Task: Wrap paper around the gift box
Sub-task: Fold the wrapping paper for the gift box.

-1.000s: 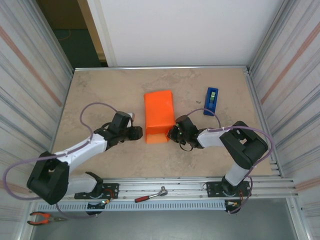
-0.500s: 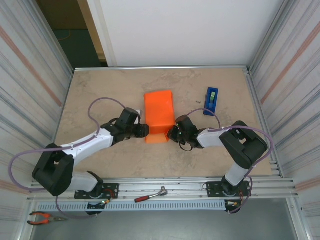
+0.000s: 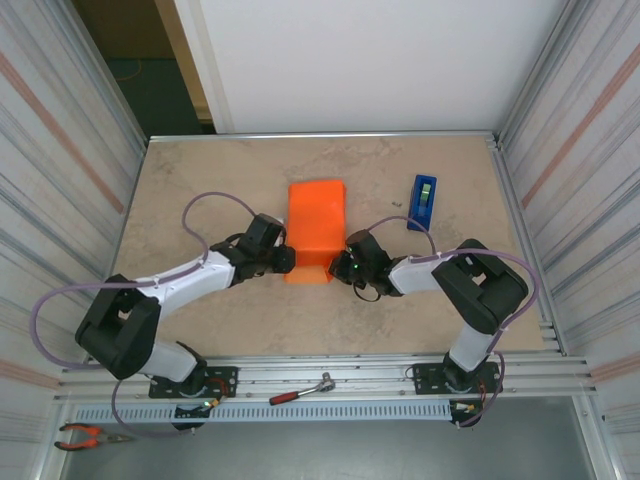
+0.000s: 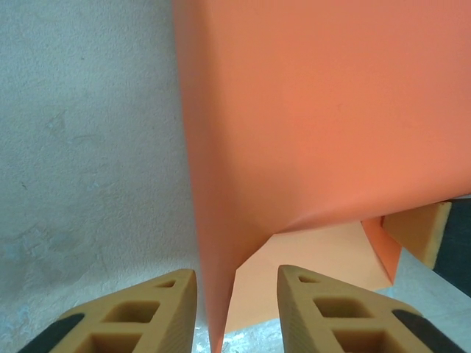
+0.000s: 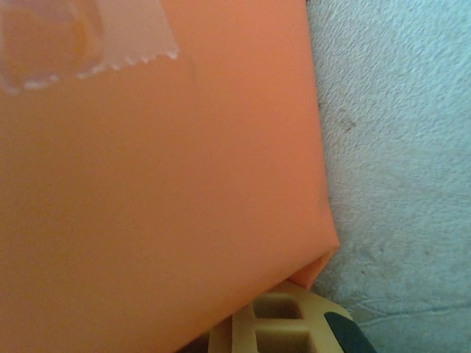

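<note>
top external: paper (image 3: 317, 222) sits as parcel mid-counter (image 3: 200, 190), near end flap open. left fingers (image 3: 284, 262) at near-left corner, right fingers (image 3: 347, 266) at near-right. tape dispenser (image 3: 423, 202) well apart.

left wrist: fingers apart, straddling side pleat edge. best to close squarely on pleat, low, no tearing.

right wrist: fingers closed under near corner, whether pinching paper unclear. tape strip (image 5: 88, 37) on top face. advice: steady corner while left creases.

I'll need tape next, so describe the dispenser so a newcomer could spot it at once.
Start at the beige table, then find the orange parcel at its middle. Right of the parcel, near the right wall, lies the dispenser: a small narrow blue block, the only blue thing there.
</note>
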### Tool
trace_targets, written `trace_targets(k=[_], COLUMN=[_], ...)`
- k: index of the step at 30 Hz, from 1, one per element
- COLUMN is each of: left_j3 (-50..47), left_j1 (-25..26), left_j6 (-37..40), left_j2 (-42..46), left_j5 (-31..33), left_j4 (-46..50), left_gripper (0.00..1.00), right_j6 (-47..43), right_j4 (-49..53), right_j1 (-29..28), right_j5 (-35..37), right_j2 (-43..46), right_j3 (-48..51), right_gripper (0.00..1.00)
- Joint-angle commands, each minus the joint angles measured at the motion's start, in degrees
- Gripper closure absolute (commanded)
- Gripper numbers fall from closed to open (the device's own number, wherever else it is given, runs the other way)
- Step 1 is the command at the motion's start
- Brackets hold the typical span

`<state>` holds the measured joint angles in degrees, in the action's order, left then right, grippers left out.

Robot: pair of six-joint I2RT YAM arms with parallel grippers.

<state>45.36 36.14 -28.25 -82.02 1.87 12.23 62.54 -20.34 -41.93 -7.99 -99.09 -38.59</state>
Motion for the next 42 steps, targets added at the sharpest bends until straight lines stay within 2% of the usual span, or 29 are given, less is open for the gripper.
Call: trace_targets(k=[1, 8, 14, 18, 24, 28, 32, 34, 37, 42], left_j3=[1.8, 3.0, 3.2, 3.3, 3.4, 3.4, 3.5, 3.5, 3.4, 3.3], left_j1=[0.4, 0.4, 0.5, 0.7, 1.1, 1.2, 1.2, 1.2, 1.2, 1.2], left_j6=[1.3, 2.3, 2.4, 2.4, 2.5, 2.8, 2.8, 3.0, 3.3, 3.5], left_j2=[-1.0, -3.0, -3.8, -4.2, -4.3, -4.4, -4.6, -4.6, -4.7, -4.6], left_j5=[2.4, 3.7, 4.2, 4.8, 5.9, 7.0, 7.7, 7.9, 8.0, 8.1], left_j4=[1.2, 0.7, 0.7, 1.0, 1.7, 2.4, 3.0, 3.1, 3.3, 3.2], left_gripper=[0.67, 0.77, 0.79, 0.87, 0.85, 0.97, 0.92, 0.99, 1.0, 0.95], right_j6=[0.9, 1.0, 1.1, 1.2, 0.9, 0.3, -0.1, -0.3, -0.7, -1.7], right_j4=[4.2, 4.2, 4.3, 4.3, 4.8, 5.7, 5.9, 6.0, 6.5, 7.6], right_j1=[-1.2, -1.2, -1.5, -1.5, -1.5, -1.2, -0.7, -0.4, 0.1, 0.7], right_j5=[-1.2, -1.2, -1.2, -1.1, -1.1, -1.3, -1.6, -1.9, -2.1, -2.0], right_j2=[-2.9, -3.3, -3.3, -3.2, -2.6, -2.2, -2.0, -1.7, -1.3, -0.4], right_j3=[0.1, -0.1, 0.2, 0.1, -0.3, -1.2, -1.7, -1.9, -2.3, -3.2], right_gripper=[1.0, 1.0, 1.0, 1.0, 1.0, 1.0, 1.0, 1.0, 1.0, 1.0])
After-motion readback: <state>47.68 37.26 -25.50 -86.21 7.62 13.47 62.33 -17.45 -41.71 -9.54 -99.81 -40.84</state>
